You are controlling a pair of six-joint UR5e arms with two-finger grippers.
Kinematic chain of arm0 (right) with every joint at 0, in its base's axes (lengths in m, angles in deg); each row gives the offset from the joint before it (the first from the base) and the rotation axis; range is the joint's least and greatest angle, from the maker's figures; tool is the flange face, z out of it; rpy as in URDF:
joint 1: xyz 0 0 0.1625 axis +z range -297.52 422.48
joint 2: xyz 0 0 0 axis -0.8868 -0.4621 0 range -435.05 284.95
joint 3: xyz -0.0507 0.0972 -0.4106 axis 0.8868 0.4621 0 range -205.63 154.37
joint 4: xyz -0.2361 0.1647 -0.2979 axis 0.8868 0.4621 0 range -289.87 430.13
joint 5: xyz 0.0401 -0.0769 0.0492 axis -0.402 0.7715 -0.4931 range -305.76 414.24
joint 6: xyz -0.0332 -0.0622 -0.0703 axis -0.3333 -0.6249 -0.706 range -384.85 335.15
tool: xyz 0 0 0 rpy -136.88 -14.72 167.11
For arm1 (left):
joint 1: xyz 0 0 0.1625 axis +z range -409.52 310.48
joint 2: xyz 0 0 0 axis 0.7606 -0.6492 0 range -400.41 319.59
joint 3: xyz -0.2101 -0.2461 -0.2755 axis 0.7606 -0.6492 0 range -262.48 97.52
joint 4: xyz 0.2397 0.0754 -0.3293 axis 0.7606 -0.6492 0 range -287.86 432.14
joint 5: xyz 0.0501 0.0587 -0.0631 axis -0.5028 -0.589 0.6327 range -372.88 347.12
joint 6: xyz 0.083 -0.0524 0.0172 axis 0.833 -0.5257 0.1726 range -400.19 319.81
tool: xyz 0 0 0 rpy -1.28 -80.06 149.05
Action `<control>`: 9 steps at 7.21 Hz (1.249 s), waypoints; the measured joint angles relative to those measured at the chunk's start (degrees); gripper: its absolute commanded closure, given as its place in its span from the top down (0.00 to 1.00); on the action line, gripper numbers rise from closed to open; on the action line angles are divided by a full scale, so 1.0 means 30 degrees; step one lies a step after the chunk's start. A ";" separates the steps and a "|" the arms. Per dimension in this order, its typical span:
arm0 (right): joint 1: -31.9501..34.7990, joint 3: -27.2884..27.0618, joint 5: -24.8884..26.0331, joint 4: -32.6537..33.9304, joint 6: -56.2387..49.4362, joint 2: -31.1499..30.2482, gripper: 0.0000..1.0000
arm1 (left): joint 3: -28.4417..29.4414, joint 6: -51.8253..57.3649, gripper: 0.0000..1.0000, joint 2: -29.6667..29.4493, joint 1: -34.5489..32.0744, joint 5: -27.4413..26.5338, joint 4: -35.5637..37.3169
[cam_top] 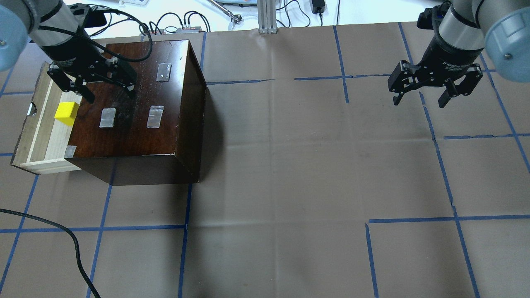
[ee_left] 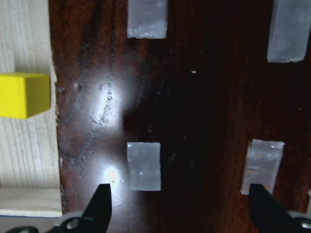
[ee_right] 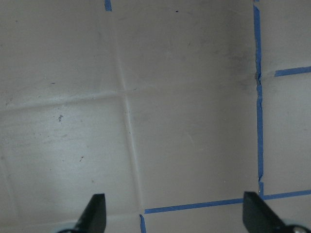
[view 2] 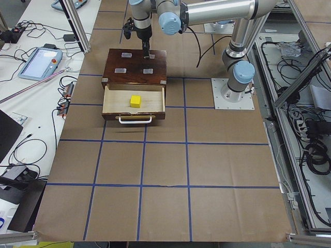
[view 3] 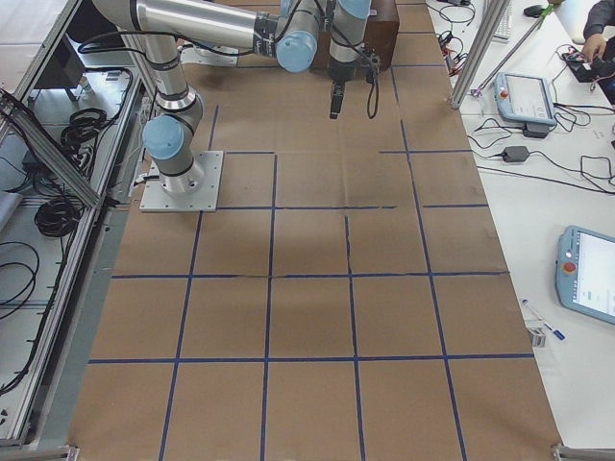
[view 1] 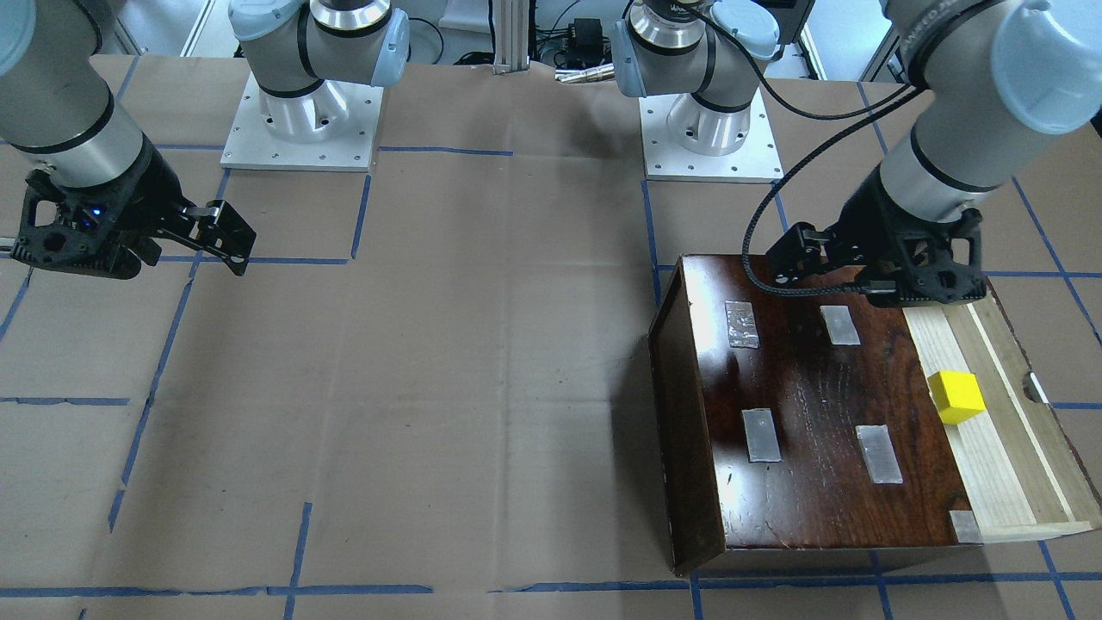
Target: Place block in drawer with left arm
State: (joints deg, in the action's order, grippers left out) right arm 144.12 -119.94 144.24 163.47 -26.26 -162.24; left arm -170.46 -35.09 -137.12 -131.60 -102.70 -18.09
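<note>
The yellow block [view 1: 956, 396] lies in the pulled-out pale wood drawer [view 1: 990, 465] of the dark-brown box [view 1: 809, 430]. It also shows in the overhead view [cam_top: 66, 113], with the drawer [cam_top: 41, 136] and the box [cam_top: 136, 132]. My left gripper [cam_top: 111, 93] is open and empty, hovering over the box top beside the block, apart from it. In the left wrist view the block [ee_left: 24, 95] sits at the left edge, and the gripper [ee_left: 180, 208] is over the dark lid. My right gripper [cam_top: 419, 101] is open and empty over bare table, far from the box.
Several silver tape patches [cam_top: 155, 116] are stuck on the box top. A loose black cable [cam_top: 74, 244] hangs above the table at the near left. Blue tape lines cross the brown paper. The arm bases [view 1: 301, 112] stand at the robot's side.
</note>
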 measured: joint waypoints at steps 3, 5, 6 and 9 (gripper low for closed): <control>0.0000 0.0007 0.0001 0.0000 -0.0012 0.0000 1.00 | -0.0314 -0.1313 0.99 0.0374 -0.1681 0.0017 0.0100; 0.0001 0.0004 0.0000 0.0000 -0.0009 0.0008 1.00 | -0.0526 -0.1240 0.99 0.0865 -0.2061 0.0165 0.0046; 0.0000 0.0000 0.0000 0.0000 -0.0020 0.0007 1.00 | -0.0814 -0.1151 0.99 0.0951 -0.2163 0.0161 0.0059; 0.0000 -0.0001 0.0000 0.0000 -0.0021 0.0000 1.00 | -0.1879 -0.1066 0.99 0.1049 -0.2482 0.0046 0.0838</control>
State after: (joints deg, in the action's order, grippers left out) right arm 144.13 -119.94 144.24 163.47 -26.32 -162.24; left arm -176.09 -38.29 -133.97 -139.04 -102.56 -15.57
